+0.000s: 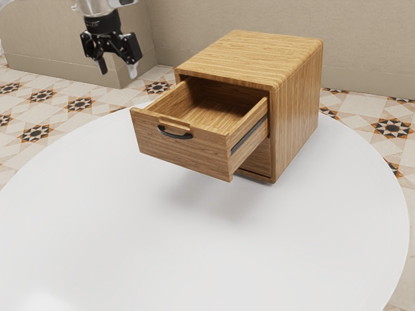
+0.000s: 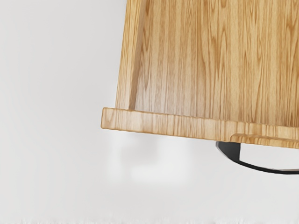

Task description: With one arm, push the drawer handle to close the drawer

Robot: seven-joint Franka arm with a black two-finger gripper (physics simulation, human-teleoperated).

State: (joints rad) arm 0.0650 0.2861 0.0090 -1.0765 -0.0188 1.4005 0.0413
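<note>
Jaws wide apart; the black handle (image 1: 175, 135) lies lower, toward the exterior view's right, lengthwise across the open drawer (image 1: 194, 153).

Looks like a home to me, tbh, or at least a room done up like one. Going by the patterned floor tiles (image 1: 36, 133) with dark stars and orange bits, the plain beige wall (image 1: 194, 16), the round white table (image 1: 117, 246) and the wood-grain cabinet (image 1: 298, 110). Can't tell which room, though.
</note>
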